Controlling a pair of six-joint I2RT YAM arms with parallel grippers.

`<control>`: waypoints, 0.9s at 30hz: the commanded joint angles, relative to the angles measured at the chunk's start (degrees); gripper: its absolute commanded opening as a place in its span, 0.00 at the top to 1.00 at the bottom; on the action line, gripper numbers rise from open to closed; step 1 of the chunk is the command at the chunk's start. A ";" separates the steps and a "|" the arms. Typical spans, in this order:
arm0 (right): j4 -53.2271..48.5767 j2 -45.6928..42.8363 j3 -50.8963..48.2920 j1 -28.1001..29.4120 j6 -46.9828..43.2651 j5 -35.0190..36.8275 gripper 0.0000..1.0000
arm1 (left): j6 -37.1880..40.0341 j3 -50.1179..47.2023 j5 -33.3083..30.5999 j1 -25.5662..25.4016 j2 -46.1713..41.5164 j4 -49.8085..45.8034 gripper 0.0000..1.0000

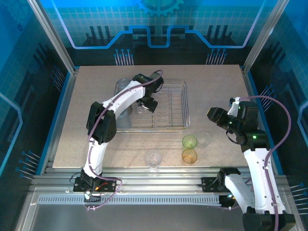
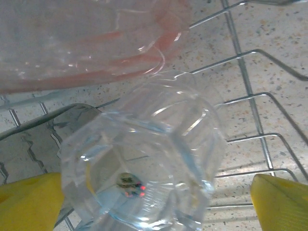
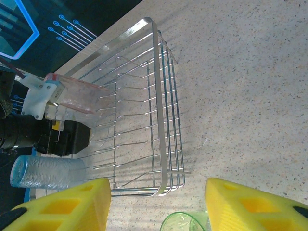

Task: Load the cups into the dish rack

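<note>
Your left gripper (image 2: 154, 204) is spread around the clear cup (image 2: 144, 159) over the rack (image 2: 250, 86). Back straight off, missing the pink cup (image 2: 96, 48). Your right gripper (image 3: 159, 202) is spread, empty.

A speckled beige tabletop (image 1: 216, 86) sits inside blue circuit-patterned walls (image 1: 202, 19), aluminium rails (image 1: 159, 185) along its near edge.

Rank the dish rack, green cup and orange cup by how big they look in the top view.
1. The dish rack, largest by far.
2. The green cup and orange cup look alike, so they stay unranked.
</note>
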 commanded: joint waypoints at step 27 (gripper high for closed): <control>-8.29 0.42 6.16 2.47 -3.77 -12.51 0.44 | -5.00 -17.92 0.47 -4.77 -38.94 16.59 0.01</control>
